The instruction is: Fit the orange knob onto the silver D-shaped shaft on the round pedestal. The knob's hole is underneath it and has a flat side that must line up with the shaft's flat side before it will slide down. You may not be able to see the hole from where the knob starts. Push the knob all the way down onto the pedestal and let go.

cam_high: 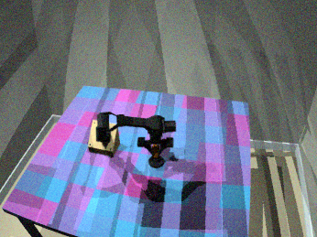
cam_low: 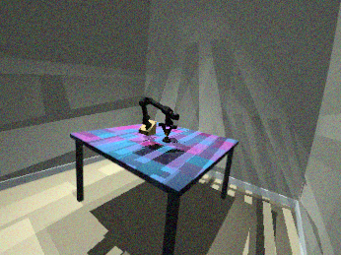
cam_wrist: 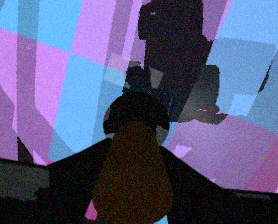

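The orange knob (cam_high: pixel 156 151) (cam_wrist: pixel 132 175) is clamped between the fingers of my gripper (cam_high: pixel 156 155) (cam_low: pixel 168 133) (cam_wrist: pixel 134 146), which is shut on it; the knob looks dark brown in shadow in the wrist view. The round pedestal (cam_high: pixel 156 162) (cam_low: pixel 167 140) (cam_wrist: pixel 136 107) is a dark disc, partly lit at its edges, directly below the gripper in the top and exterior views and just beyond the knob in the wrist view. The silver shaft, the knob's underside and its hole are hidden. Whether the knob touches the shaft or pedestal cannot be told.
The arm's base stands on a pale wooden block (cam_high: pixel 111 145) (cam_low: pixel 151 127) left of the pedestal. The arm reaches over the patchwork-coloured table (cam_high: pixel 105 211) (cam_low: pixel 182 175). Dark shadows fall across the table near the pedestal.
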`<state>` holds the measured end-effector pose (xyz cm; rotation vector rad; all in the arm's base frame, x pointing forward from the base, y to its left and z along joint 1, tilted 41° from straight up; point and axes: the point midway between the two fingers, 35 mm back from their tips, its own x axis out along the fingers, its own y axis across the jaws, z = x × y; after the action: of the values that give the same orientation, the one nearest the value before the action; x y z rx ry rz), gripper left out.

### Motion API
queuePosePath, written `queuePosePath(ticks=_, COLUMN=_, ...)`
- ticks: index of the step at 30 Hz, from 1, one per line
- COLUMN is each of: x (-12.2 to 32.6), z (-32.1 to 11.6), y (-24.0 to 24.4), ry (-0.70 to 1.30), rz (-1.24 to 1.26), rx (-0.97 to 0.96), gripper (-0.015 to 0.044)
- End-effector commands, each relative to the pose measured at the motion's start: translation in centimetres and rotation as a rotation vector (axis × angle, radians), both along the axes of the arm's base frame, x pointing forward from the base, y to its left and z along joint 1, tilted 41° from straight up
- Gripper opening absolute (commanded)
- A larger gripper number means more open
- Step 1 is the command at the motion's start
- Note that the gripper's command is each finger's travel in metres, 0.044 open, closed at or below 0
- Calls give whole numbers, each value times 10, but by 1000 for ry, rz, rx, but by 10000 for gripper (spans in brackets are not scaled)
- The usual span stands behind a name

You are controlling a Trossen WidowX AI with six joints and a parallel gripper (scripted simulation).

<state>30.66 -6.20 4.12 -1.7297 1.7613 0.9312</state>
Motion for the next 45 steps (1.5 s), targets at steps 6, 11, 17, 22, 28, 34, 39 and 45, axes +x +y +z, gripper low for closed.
queuePosePath(ticks=6, x=1, z=4, y=2, ry=-8, rz=2, rx=2, gripper=0)
queuePosePath(ticks=11, x=2, z=4, y=1, ry=-8, rz=2, rx=2, gripper=0)
queuePosePath(ticks=17, x=2, z=0, y=-2, ry=-8, rz=2, rx=2, gripper=0)
queuePosePath(ticks=22, x=2, z=0, y=-2, ry=-8, rz=2, rx=2, gripper=0)
queuePosePath(ticks=28, x=1, z=2, y=2, ry=-8, rz=2, rx=2, gripper=0)
queuePosePath(ticks=34, x=1, z=2, y=3, ry=73, rz=95, rx=10, gripper=0)
queuePosePath(ticks=39, x=1, z=2, y=3, ry=128, rz=160, rx=16, gripper=0)
queuePosePath(ticks=45, x=1, z=0, y=1, ry=128, rz=160, rx=16, gripper=0)
